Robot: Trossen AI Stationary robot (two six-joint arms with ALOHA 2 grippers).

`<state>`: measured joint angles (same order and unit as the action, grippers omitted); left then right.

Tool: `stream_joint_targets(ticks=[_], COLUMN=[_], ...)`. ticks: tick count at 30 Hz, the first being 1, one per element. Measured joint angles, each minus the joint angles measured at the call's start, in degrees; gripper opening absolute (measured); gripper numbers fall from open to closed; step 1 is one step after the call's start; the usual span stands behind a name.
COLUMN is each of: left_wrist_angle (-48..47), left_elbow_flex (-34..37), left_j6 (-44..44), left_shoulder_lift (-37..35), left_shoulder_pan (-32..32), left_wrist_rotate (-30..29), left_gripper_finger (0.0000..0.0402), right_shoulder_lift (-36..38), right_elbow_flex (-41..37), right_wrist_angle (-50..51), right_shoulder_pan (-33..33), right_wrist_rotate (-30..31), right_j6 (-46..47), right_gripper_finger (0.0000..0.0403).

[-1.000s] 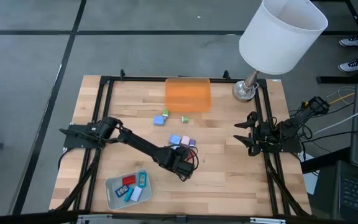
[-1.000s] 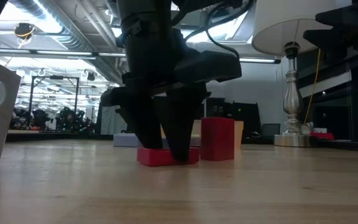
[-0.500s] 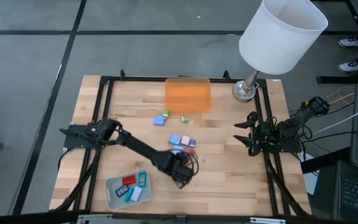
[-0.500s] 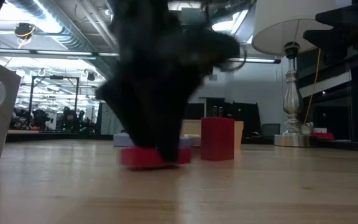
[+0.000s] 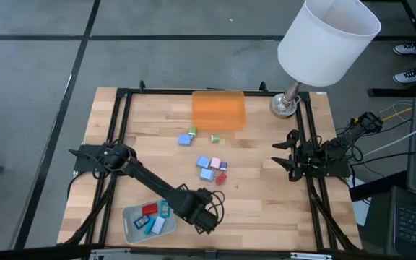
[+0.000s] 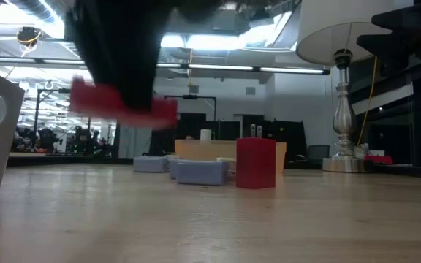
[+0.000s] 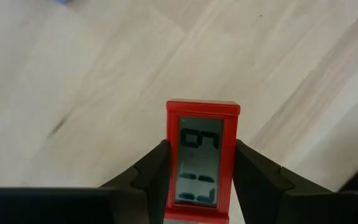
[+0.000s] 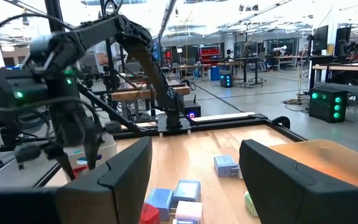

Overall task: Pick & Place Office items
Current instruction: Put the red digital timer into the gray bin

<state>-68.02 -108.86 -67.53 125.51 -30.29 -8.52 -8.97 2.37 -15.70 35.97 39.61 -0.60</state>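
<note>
Red flat rectangle (image 7: 202,158) with a little LCD-style display is clamped between the left end effector (image 7: 199,180) fingers, and in the low view it's clearly lifted off the wooden worktop (image 5: 266,202). From above, that end effector sits at the near edge of the worktop, just beside the pale grey-green tray (image 5: 131,232), which has a few red and blue pieces in it already.

Further back, mid-worktop, there's a small cluster of blocks (image 5: 212,168) – blue, pink, purple and a red one. Beyond those, a blue block (image 5: 185,139) and a couple of green bits lie near the orange translucent tray (image 5: 218,110) at the far edge.

Right end effector (image 5: 286,153) is parked over the worktop's right edge, fingers spread wide apart with nothing between them. Lamp (image 5: 322,43) stands at the far right corner.
</note>
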Motion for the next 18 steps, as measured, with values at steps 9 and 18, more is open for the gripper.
stream_joint_targets(ticks=[9, 18], left_wrist_angle=[-12.65, -21.85], left_elbow_flex=[-9.46, -13.11], left_j6=[-4.08, -14.93], left_shoulder_lift=[-0.11, -0.54], left_shoulder_pan=[-2.88, -9.39], left_wrist_rotate=[-4.13, 0.58], left_gripper_finger=[0.0142, 0.0142], right_shoulder_lift=[0.0, 0.0], right_elbow_flex=[0.0, 0.0], right_wrist_angle=[-0.09, 0.2], right_shoulder_pan=[0.0, 0.01], right_wrist_rotate=[-0.02, -0.02], right_j6=[0.42, 0.13], right_gripper_finger=[0.0241, 0.0241])
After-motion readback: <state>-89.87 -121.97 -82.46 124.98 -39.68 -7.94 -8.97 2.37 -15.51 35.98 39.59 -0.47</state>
